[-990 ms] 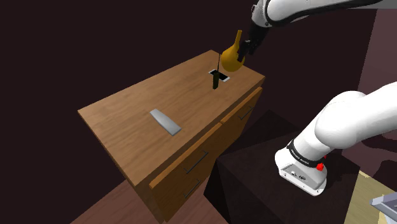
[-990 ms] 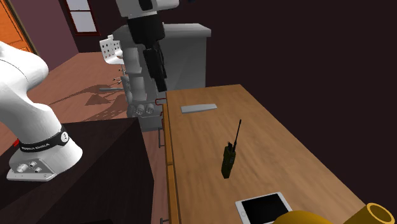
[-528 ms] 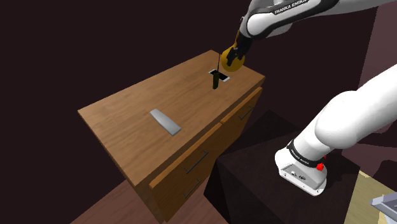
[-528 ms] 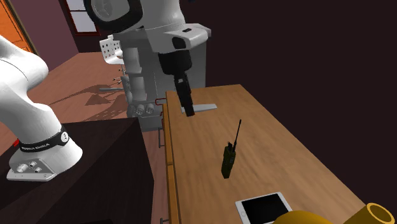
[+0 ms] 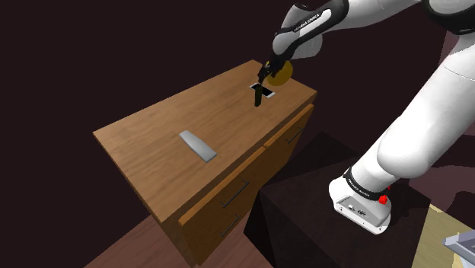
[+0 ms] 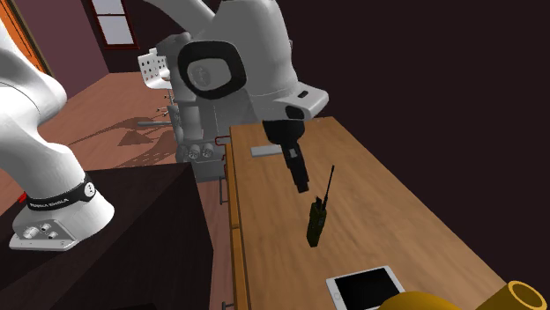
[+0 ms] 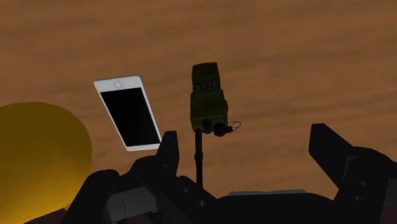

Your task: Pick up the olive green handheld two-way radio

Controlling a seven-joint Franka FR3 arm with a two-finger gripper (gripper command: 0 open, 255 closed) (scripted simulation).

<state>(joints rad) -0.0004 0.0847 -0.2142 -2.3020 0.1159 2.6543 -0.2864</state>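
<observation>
Wrist view: your gripper (image 7: pixel 245 145) hangs wide open, holding nothing, above the upright olive two-way radio (image 7: pixel 208 102) so its fingers (image 7: pixel 167 150) can straddle it.

FRANKA EMIKA, on black base band (image 6: pixel 50 202)

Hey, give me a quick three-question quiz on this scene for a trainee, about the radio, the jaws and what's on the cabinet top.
1. True or false: the jaws are shut on the olive radio.
2. Which thing lies closest to the radio? A) grey flat strip B) white phone C) drawer handle
3. Fill in: the radio stands ____ on the wooden cabinet top.
Key: 1 false, the jaws stand open, holding nothing. 2 B. 3 upright.
</observation>
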